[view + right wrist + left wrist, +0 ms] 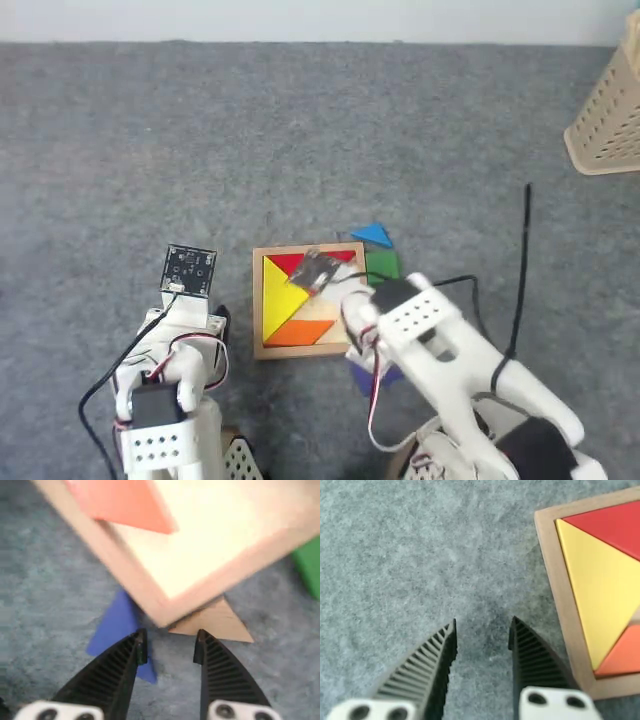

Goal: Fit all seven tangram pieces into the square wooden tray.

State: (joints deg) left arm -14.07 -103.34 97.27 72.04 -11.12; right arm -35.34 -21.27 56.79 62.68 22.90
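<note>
Your left gripper (pixel 482 630) hangs over the grey carpet (pixel 395 555) with its fingers (pixel 437 655) parted, only carpet showing in the gap. The square wooden tray (pixel 556 580) lies off to the side of one fingertip, close but apart from it. Inside the tray, the yellow triangle (pixel 600 590), the red triangle (pixel 615 525) and the orange piece (pixel 622 652) sit edge to edge.

Your right gripper (pixel 170 640) is spread as well, with a corner of the tray just ahead of its fingertips. A dark blue piece (pixel 117 625) lies on the carpet beside one fingertip and runs partly under it. A tan triangle (pixel 215 622) lies just beyond the other fingertip, against the tray's corner. A green piece (pixel 307 567) sits farther out past the tan one, outside the tray. From above, you can see a light blue triangle (pixel 374 235) on the carpet just past the tray's far edge, well ahead of both pairs of fingers.
</note>
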